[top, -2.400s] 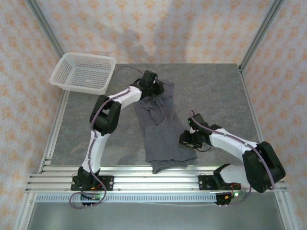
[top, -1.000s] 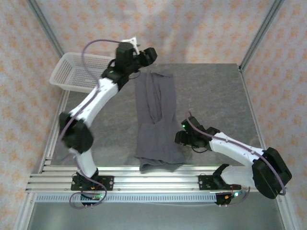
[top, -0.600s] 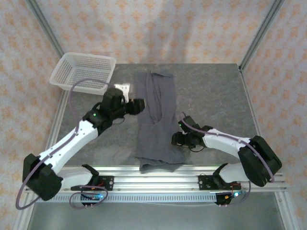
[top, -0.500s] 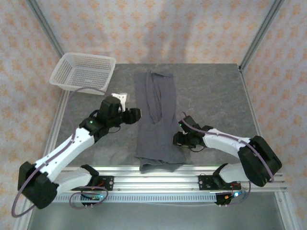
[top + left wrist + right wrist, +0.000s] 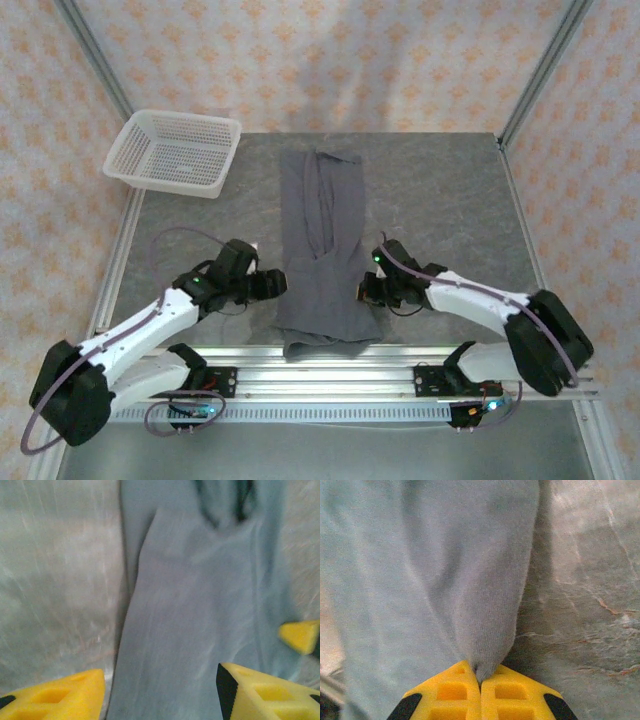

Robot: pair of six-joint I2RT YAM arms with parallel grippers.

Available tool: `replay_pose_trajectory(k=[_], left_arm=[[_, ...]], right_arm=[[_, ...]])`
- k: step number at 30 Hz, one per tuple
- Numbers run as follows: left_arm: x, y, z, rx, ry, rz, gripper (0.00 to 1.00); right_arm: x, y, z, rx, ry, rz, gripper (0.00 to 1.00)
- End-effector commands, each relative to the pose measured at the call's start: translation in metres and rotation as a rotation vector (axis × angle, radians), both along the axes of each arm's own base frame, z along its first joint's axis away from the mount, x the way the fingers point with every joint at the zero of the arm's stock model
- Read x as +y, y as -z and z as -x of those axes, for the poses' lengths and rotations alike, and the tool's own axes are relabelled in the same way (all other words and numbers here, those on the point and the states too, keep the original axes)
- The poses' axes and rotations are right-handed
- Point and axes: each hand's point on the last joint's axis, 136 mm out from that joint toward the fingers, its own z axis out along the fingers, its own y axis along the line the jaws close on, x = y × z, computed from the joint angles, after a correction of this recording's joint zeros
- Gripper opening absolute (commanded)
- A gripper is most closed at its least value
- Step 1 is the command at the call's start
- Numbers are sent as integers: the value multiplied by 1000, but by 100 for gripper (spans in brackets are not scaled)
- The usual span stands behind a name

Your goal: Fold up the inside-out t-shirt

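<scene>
- The grey stone-patterned table point(image 5: 450, 200) lies under both grippers and stretches well beyond them on every side.
- The inside-out t-shirt point(image 5: 320, 260) lies flat on it as a long, narrow, dark grey strip. Its near part sits between the two grippers, and the rest runs away past their tips toward the far edge of the table. A dark crease runs along its far half, and its near end bunches at the metal rail.
- The white basket point(image 5: 175, 150) stands at the far left corner, well apart from the left gripper and farther still from the right one.
- The left arm point(image 5: 140, 330) reaches low across the table from the left, and the right arm point(image 5: 480, 298) reaches in from the right, so the two tools face each other across the cloth.
- The left gripper point(image 5: 272, 285) sits just beside the shirt's left edge. In its wrist view point(image 5: 160, 690) the yellow jaws stand spread, one over bare table and the other over the cloth point(image 5: 200, 605). Whether either one touches the cloth I cannot tell.
- The right gripper point(image 5: 368, 290) is at the shirt's right edge. In its wrist view point(image 5: 480, 677) the yellow jaws are pressed together, pinching a raised fold of the cloth point(image 5: 445, 570), which fans out ahead of the tips. Bare table lies to their right.
</scene>
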Motion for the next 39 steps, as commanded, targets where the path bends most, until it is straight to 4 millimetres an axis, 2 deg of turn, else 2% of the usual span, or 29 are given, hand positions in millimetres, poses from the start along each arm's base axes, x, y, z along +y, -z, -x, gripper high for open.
replay_pose_trajectory(k=[1,7,11,13,15,19,23,27,34,39], left_arm=[[-17,12,17,103,-35,73,62],[-17,35,22,174,-48,18,62],[-34,43,17,200,-27,66,61],[-30,49,19,227,-26,11,60],[-30,52,18,222,-28,-4,60],[-44,53,13,211,-20,71,55],[-66,46,11,198,23,141,43],[-76,42,7,186,39,163,37],[-85,29,3,166,61,191,35],[-75,20,6,139,72,131,36]], right_arm=[[2,-28,-9,-66,26,-43,0],[3,-21,-7,-34,34,-42,0],[2,-19,-8,-32,44,-38,0],[2,-18,-8,-30,49,-37,0],[2,-17,-8,-27,52,-39,0],[1,-14,-8,-24,55,-30,0],[1,-12,-7,-17,59,-30,0],[-1,-10,-7,-14,63,-21,0],[-5,-7,-6,-9,72,4,0],[-7,-6,-6,-6,79,12,0]])
